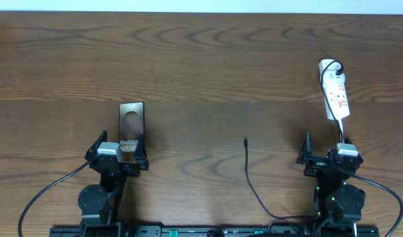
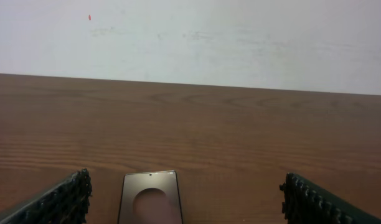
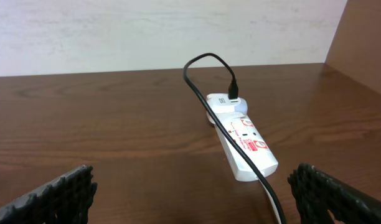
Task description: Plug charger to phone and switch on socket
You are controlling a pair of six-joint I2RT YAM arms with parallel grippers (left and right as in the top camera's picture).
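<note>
Lying with long axis near-to-far, phone (image 1: 132, 129), socket (image 1: 334, 91) slightly slanted

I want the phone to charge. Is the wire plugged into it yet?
Not plugged in. The charger lies loose on the table, its tip pointing at bare wood, well apart from the phone.

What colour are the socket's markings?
Red, on the white socket; clearest in the right wrist view.
</note>
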